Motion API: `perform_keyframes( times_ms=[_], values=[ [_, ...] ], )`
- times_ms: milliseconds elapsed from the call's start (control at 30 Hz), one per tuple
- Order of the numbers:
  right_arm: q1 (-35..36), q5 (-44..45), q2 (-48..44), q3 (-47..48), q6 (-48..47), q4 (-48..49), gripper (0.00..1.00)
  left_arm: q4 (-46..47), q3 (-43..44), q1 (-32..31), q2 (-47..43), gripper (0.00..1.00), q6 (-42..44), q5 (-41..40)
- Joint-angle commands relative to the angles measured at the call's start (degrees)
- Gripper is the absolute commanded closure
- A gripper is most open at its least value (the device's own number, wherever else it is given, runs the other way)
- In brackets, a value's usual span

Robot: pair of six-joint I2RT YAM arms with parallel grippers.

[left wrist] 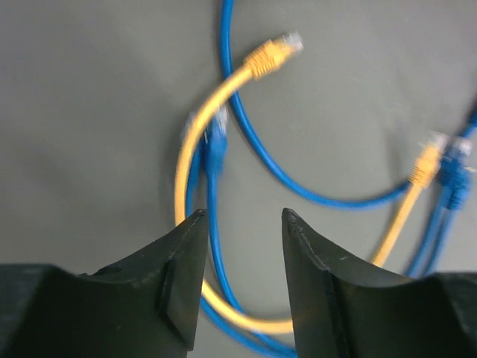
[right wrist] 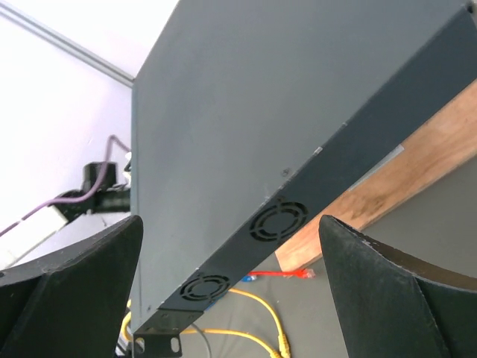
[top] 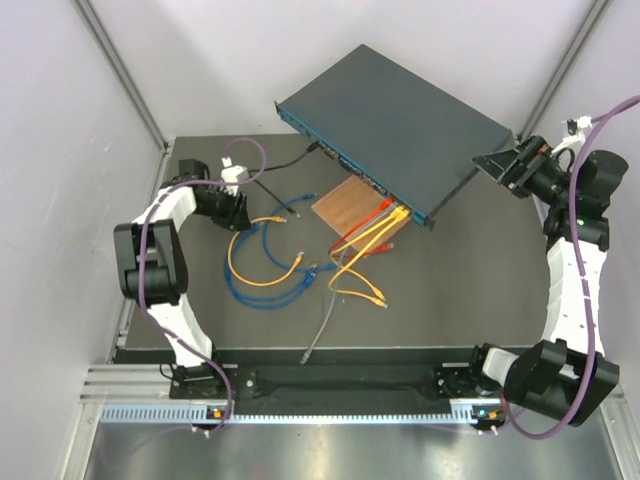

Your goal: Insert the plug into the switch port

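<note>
The left gripper (top: 238, 212) (left wrist: 242, 216) is hanging fingers-down over the dark table (top: 480, 290). Its jaws are standing partly apart and are gripping nothing. Directly beneath the gap, a blue cable (left wrist: 212, 246) is running across the mat. A yellow cable (left wrist: 181, 175) is curving out past the left fingertip, and its clear-tipped plug (left wrist: 279, 48) is lying well ahead of the fingers, clear of the tool. More blue and yellow plug ends are lying off to the gripper's right.

Further to that gripper's right, a grey cable (top: 325, 320) is trailing toward the arm bases. Beyond it, a brown wooden board (top: 345, 205) is propping up the switch (top: 400, 120) (right wrist: 238, 112). The switch is sitting well apart from the left gripper, and its socket row is facing that side. Yellow leads and a red cable (top: 370, 215) are sticking out of the front face near its right end.

The right gripper (top: 495, 168) (right wrist: 231, 220) is pointing at the switch's right end with its jaws spread as wide as they go. It is holding nothing. The vented end face is filling the space ahead of and between the two fingers. I cannot tell whether either finger is touching the metal.
</note>
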Motion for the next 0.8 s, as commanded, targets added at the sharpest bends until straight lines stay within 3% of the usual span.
perform_keyframes(
  times_ms=[0,467,767],
  values=[
    [-0.65,-2.39,-1.8,3.42,-2.36,0.87,0.0,4.7,6.06,-1.49,3.59,0.53,5.01,-1.35],
    [-0.83,-3.36,-0.22,3.78,-1.75,1.05,0.0,6.9,9.95,-6.23,12.74,0.58,7.56,-2.58],
    [-0.83,-4.59,-0.74,3.6,-1.4,1.31,0.0,8.39,8.19,-6.15,10.38,0.94,5.19,-1.52]
  ],
)
